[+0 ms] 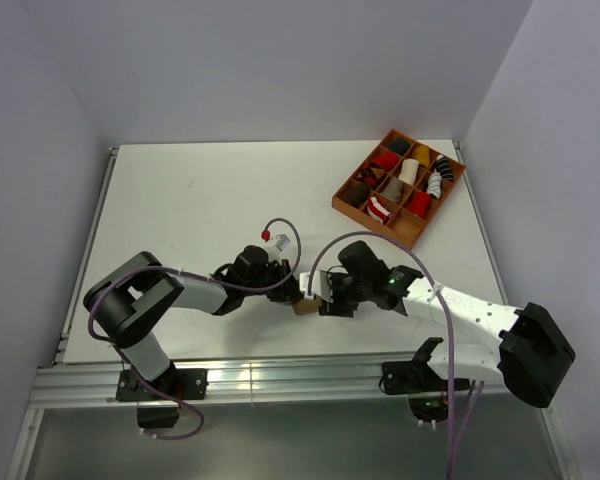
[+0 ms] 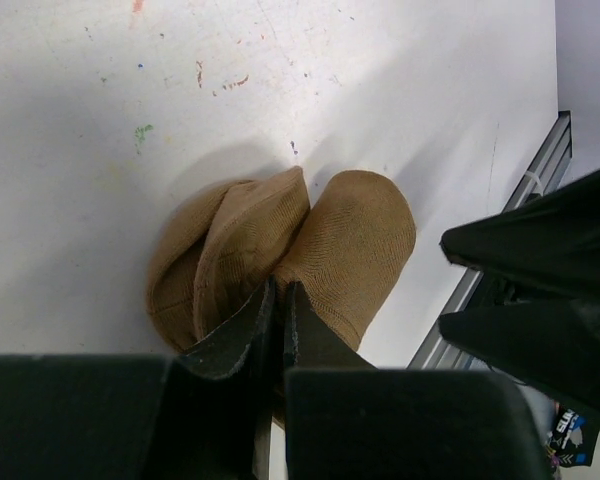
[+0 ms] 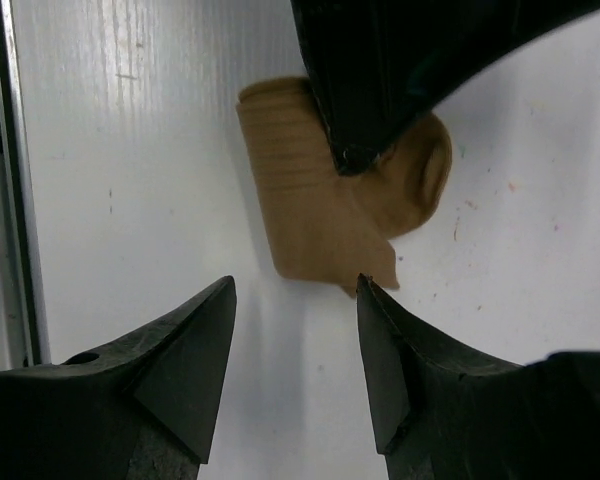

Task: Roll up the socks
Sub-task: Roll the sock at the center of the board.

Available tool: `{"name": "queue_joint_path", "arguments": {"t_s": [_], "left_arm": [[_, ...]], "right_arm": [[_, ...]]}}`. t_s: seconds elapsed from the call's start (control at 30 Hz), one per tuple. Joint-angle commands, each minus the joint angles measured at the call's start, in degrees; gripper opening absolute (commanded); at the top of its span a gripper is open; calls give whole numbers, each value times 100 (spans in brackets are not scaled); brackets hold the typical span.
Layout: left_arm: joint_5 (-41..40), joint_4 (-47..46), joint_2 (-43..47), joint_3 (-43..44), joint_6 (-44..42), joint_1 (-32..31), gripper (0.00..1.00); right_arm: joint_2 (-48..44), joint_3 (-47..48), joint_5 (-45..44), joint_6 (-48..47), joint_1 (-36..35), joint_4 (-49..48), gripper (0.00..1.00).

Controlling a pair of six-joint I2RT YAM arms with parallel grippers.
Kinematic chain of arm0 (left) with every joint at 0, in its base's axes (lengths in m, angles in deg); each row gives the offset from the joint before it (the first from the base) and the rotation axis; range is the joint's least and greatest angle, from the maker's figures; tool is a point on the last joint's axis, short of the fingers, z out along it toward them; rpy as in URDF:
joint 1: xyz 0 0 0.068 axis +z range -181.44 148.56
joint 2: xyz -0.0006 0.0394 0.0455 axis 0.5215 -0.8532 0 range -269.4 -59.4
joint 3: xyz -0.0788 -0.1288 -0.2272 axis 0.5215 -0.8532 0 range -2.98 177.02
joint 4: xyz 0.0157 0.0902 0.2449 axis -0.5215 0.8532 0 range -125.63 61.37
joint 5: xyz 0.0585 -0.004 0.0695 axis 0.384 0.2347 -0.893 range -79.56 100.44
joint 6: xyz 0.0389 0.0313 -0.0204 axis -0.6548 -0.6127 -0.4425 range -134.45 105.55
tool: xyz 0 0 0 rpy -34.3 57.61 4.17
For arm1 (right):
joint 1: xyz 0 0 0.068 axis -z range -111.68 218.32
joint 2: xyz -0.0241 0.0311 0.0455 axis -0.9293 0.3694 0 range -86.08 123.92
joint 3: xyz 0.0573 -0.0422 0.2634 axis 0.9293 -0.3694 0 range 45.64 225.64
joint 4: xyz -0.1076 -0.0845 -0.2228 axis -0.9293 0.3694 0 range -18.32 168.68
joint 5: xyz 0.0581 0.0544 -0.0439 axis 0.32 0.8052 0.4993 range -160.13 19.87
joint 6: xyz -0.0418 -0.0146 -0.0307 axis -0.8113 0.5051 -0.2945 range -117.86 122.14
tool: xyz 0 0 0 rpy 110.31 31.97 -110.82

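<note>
The tan sock lies bunched on the worktop, well apart from the tray. Light, limp, stretchy: we judge a thick fold the best hold. Our left end effector is clamped on it; our right end effector gapes, empty.

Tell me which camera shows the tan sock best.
Left wrist: the tan sock fills mid-frame, folded, the left gripper shut on its edge. Right wrist shows it partly hidden behind that gripper; top external shows only a small brown patch.
</note>
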Motion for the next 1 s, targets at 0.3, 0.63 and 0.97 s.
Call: {"name": "queue_joint_path", "arguments": {"t_s": [0.3,0.63,0.97], "left_arm": [[-50,933,-320,-344,-170,16,0],[81,784,-417,-433,-161,43,0],[231,722,-593,-406,-214,95,1]], "right_arm": [[617,-295,-1409,-210,-1221,-1394,59],[1057,-303,-1849,-332,-1406,-1860,57],[1338,-251,-1753,-587,-1441,-1729,41]]}}
